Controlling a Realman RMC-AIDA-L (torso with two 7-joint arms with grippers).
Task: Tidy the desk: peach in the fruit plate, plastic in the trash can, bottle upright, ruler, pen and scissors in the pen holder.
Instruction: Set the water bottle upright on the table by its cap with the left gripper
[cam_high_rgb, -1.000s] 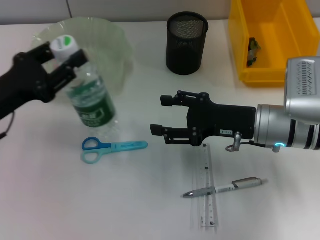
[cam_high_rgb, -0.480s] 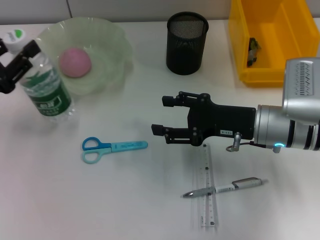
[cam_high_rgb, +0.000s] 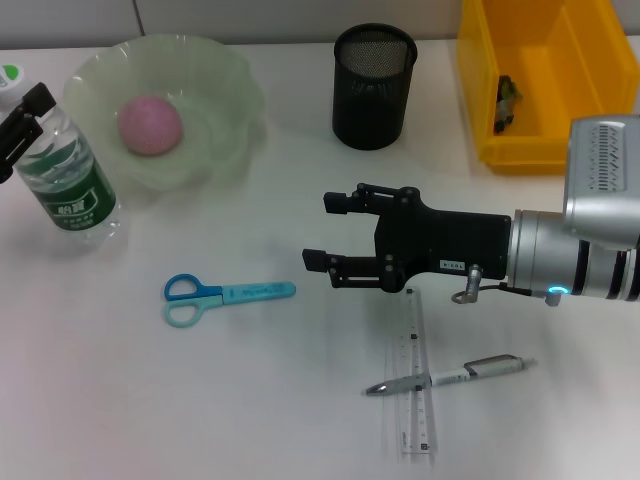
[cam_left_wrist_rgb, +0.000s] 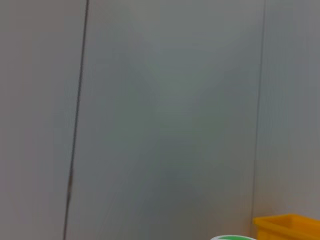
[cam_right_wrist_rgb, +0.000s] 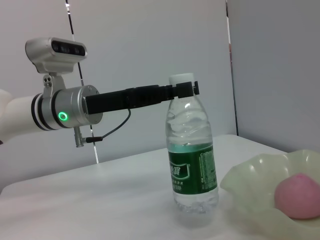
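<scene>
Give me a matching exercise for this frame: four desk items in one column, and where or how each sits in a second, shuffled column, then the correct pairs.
Items:
1. peach
2. bottle
3. pen
4. scissors

Places or states:
A. lying across the ruler
B. standing upright, its neck at the left tool
C. inside the pale green fruit plate
D. lying flat on the desk, on the open side of the right tool

Pairs: 1-C, 2-B, 3-A, 4-D
</scene>
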